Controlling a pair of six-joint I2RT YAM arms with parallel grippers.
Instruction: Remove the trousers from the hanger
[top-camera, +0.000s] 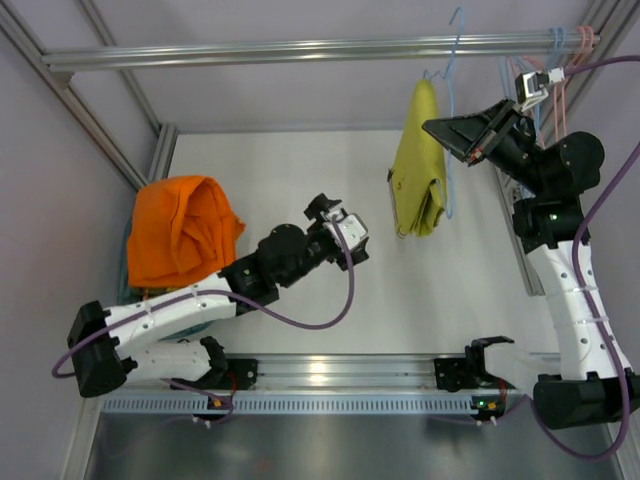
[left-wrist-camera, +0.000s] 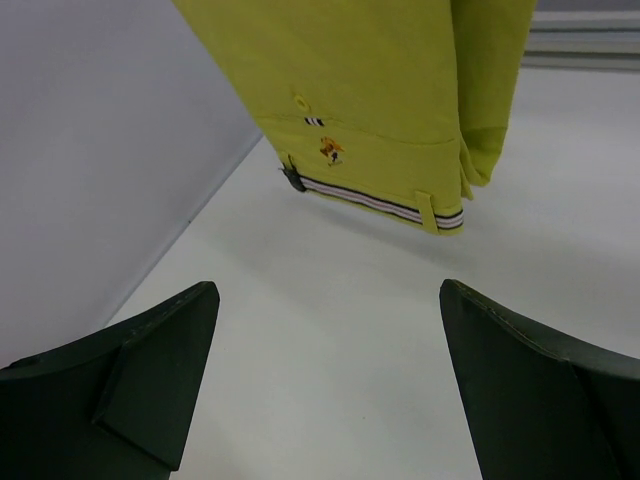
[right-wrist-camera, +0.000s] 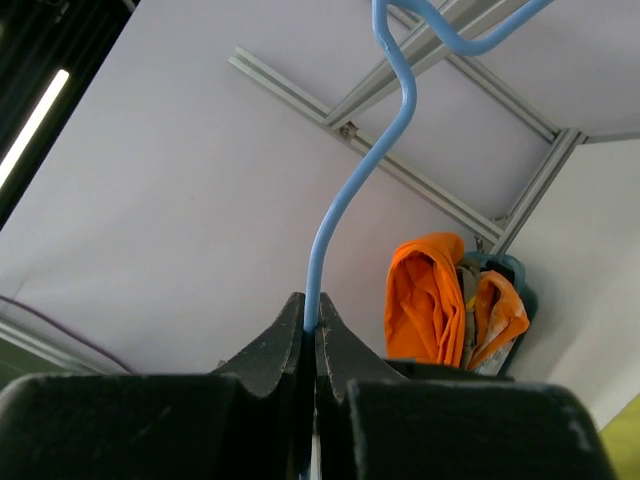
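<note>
With the right gripper (right-wrist-camera: 310, 322) clamped tight on the light-blue wire hanger (right-wrist-camera: 319, 245) and the mustard trousers (top-camera: 420, 165) hung at upper right of the top view, the wide-open, empty left gripper (left-wrist-camera: 328, 320) would best have been closed on their lower edge and drawn steadily downward.

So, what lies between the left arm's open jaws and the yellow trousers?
Nothing stands there: only bare white table shows between the left jaws and the hanging trousers. The left wrist view shows it best, and the top view agrees.
</note>
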